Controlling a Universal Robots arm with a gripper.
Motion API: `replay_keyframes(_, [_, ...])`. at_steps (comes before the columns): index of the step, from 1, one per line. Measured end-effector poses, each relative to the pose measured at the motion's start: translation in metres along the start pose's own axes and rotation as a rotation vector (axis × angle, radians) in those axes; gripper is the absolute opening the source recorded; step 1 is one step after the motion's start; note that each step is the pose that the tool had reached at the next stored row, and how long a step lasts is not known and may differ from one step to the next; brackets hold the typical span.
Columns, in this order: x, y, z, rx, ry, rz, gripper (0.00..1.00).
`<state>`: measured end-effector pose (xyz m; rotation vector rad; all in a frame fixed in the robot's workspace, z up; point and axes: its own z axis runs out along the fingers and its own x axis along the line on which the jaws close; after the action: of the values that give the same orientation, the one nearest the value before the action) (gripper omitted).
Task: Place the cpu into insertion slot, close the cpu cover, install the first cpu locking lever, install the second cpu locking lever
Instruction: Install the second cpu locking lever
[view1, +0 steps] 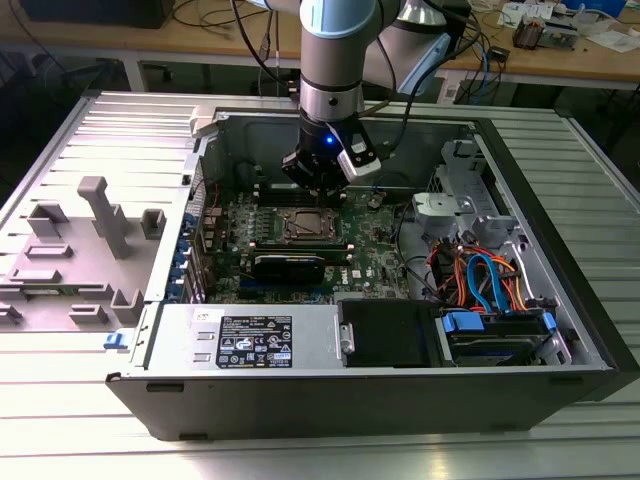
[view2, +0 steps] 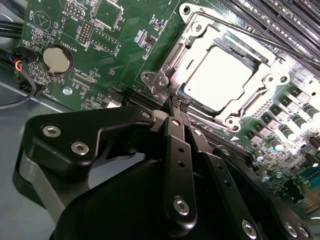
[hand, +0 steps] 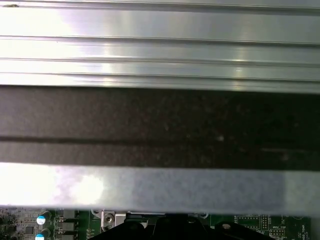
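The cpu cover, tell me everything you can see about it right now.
The cpu cover, a thin silvery metal square frame with a large window, lies closed and flat on the square insertion slot on the green motherboard. The cpu's dull silver top shows through the window. Its shiny stamped edges have screws at the corners, and a thin metal lever rod runs along one side. The black gripper, fingers together, sits just beside one corner.
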<state>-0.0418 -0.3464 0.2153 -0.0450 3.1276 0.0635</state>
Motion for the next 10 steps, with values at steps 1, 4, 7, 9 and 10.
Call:
replay_keyframes(1, [0.0, 0.0, 0.0, 0.0, 0.0, 0.0, 0.11])
replay_keyframes(4, [0.0, -0.0018, -0.0001, 0.0025, 0.0002, 0.0, 0.11])
replay_keyframes(7, [0.0002, -0.0077, -0.0003, 0.0075, 0.0002, 0.0, 0.11])
replay_keyframes(9, [0.0003, -0.0127, -0.0005, 0.0081, 0.0002, 0.0, 0.11])
replay_keyframes(10, [0.0004, -0.0142, -0.0005, 0.0081, 0.0002, 0.0, 0.11])
